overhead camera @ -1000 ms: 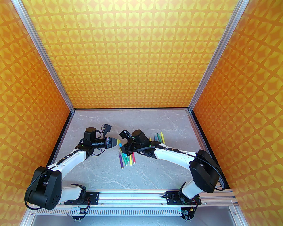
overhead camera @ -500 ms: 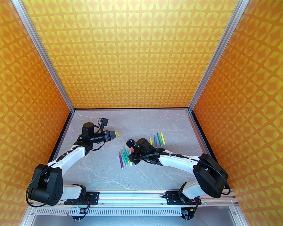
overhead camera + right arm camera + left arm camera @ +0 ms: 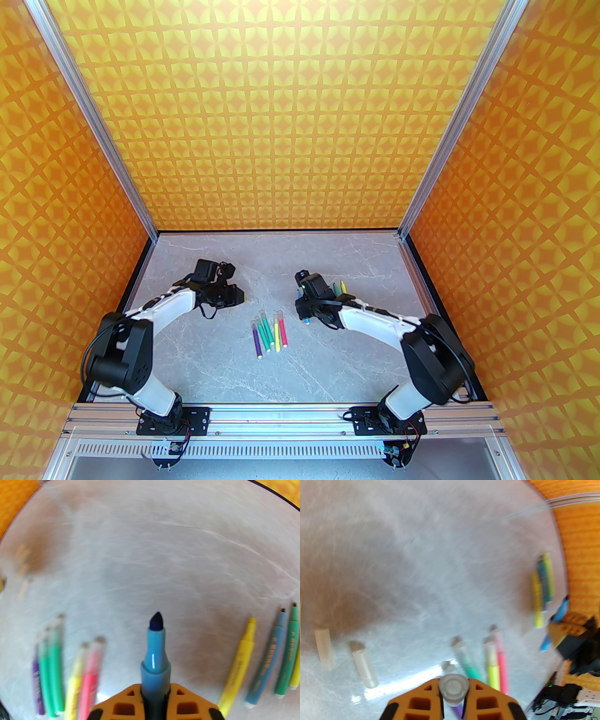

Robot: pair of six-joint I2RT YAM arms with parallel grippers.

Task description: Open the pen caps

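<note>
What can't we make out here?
- Top external: uncapped markers mostly hidden behind the right arm; count unclear.
- Top external: pen cap in the left gripper too small to make out.
- Right wrist: capped markers motion-blurred, print unreadable.
- Right wrist: blue marker rear hidden inside the right gripper.
- Left wrist: purple marker mostly hidden behind the pen cap.

Orange print runs along the barrels of the yellow marker (image 3: 239, 667), blue marker (image 3: 267, 665) and green marker (image 3: 288, 655) at the lower right of the right wrist view.
</note>
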